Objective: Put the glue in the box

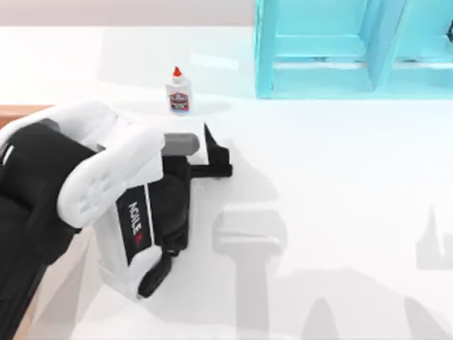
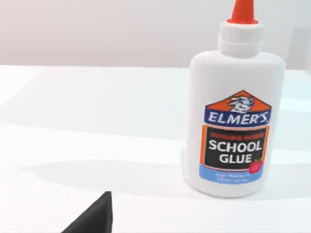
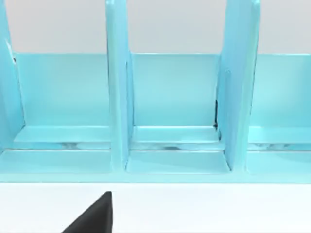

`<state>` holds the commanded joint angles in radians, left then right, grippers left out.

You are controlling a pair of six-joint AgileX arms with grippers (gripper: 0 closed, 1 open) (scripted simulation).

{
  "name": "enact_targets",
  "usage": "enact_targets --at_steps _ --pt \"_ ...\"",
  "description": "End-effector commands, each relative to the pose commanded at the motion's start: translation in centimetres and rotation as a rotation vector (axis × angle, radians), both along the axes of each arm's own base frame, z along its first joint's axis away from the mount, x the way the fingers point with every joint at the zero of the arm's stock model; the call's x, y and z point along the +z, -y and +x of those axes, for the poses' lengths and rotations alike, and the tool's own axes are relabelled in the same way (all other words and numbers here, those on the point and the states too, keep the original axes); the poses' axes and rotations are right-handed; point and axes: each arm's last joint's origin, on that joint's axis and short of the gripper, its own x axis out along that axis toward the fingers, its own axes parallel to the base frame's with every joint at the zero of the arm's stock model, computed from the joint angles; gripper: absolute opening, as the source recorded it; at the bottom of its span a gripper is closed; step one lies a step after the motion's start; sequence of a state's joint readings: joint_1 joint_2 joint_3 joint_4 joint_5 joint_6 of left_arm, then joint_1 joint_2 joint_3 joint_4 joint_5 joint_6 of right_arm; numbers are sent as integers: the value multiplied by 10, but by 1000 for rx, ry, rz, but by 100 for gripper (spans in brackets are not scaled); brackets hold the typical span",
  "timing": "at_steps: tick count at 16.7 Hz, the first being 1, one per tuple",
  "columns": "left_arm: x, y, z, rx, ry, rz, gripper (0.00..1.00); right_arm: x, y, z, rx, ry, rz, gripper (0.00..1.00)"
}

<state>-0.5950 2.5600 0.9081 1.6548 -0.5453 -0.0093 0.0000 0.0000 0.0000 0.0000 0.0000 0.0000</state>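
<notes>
The glue (image 1: 178,92) is a small white bottle with a red-orange cap, standing upright on the white table at the back left. Up close in the left wrist view, the glue (image 2: 233,121) shows its blue-and-red label. My left gripper (image 1: 216,153) hovers just in front of the bottle, open, with nothing between its fingers. A brown strip of the box (image 1: 18,113) peeks out at the far left, mostly hidden under my left arm. Of my right gripper one dark fingertip (image 3: 95,216) shows, off to the side, facing the shelf.
A turquoise-blue shelf unit (image 1: 340,49) stands at the back right, its open compartments (image 3: 170,97) facing the right wrist camera. My bulky left arm (image 1: 85,198) covers the table's left side. White tabletop stretches across the middle and right.
</notes>
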Motion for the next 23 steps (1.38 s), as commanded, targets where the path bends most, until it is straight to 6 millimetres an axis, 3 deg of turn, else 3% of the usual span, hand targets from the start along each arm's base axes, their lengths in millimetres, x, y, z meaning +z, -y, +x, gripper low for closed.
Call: enact_targets --at_steps 7,18,23 --pt "0 -1 4 2 -2 1 100 0 0 0 0 0 0 100" --pt "-1 3 95 0 1 0 100 0 0 0 0 0 0 100" --pt "0 2 100 0 0 0 100 0 0 0 0 0 0 100"
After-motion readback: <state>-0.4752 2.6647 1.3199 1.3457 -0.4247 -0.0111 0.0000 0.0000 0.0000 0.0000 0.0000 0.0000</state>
